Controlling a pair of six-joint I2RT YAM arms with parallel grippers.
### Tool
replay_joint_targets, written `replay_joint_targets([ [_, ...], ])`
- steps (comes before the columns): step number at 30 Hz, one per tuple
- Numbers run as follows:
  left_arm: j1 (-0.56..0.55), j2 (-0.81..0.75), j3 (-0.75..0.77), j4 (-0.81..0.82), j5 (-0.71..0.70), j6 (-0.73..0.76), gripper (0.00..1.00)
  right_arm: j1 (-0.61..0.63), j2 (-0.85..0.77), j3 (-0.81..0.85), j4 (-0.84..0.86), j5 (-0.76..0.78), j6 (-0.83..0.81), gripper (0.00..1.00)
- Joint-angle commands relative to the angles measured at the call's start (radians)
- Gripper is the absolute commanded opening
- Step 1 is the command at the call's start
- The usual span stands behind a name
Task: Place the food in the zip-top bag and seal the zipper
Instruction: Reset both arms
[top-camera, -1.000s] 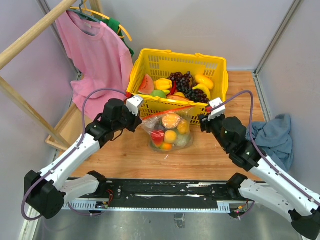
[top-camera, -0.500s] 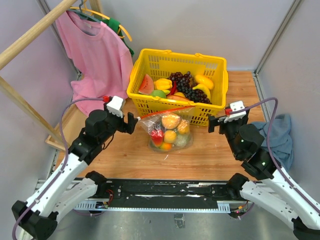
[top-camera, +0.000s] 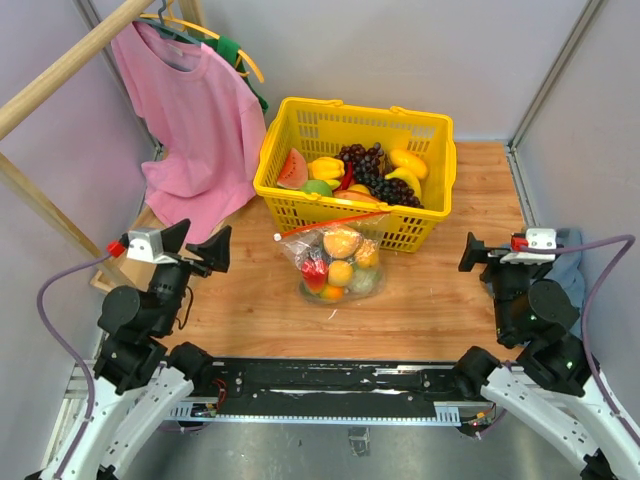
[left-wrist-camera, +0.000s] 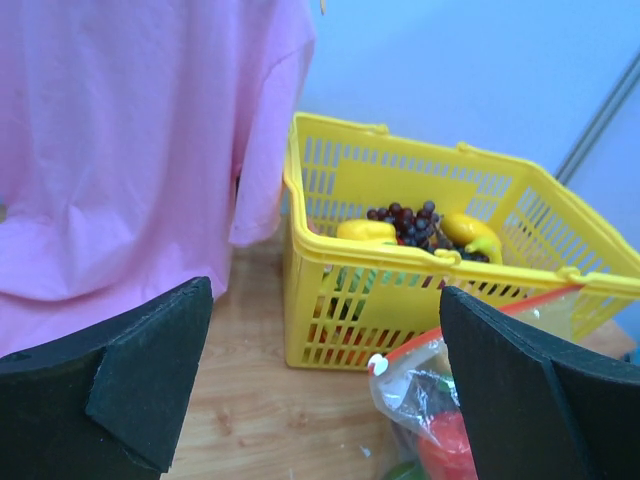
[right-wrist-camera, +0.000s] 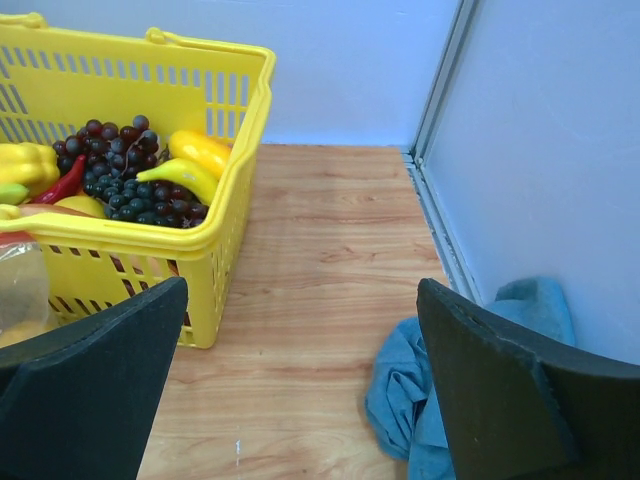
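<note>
Got the left claw (top-camera: 197, 243) spread wide with nothing in it, hanging near the pink shirt (top-camera: 200, 120). Same deal with the right claw (top-camera: 485, 255): gaping, empty, just beside the crumpled blue cloth (top-camera: 570, 270). Reads to me as a hands-off pose, well apart from the goods.

Between them, spotted the clear crinkly zip-top bag (top-camera: 335, 262) standing on the wooden surface (top-camera: 430, 310), right up against the front of the yellow plastic basket (top-camera: 300, 102), probably propped there to stay upright. Glossy toy food (top-camera: 342, 272) packed inside.

Up top, the thin red zipper strip (top-camera: 330, 225), straight end to end, white tip at one end. Guessing sealed, but can't confirm from here. Plenty more fruit in the basket too.
</note>
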Motion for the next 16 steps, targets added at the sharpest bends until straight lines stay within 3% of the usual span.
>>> replay_joint_targets([
  [1,0.006,-0.071,-0.041,0.056,-0.057,-0.012,0.99,-0.008,-0.04,-0.051,0.038,0.046,-0.02,0.98],
  [8,0.008,-0.084,-0.04,0.03,-0.167,-0.004,0.99,-0.009,-0.017,-0.066,0.062,-0.002,-0.044,0.98],
  [16,0.022,-0.064,-0.048,0.037,-0.154,0.007,0.99,-0.009,-0.015,-0.078,0.087,-0.034,-0.063,0.98],
])
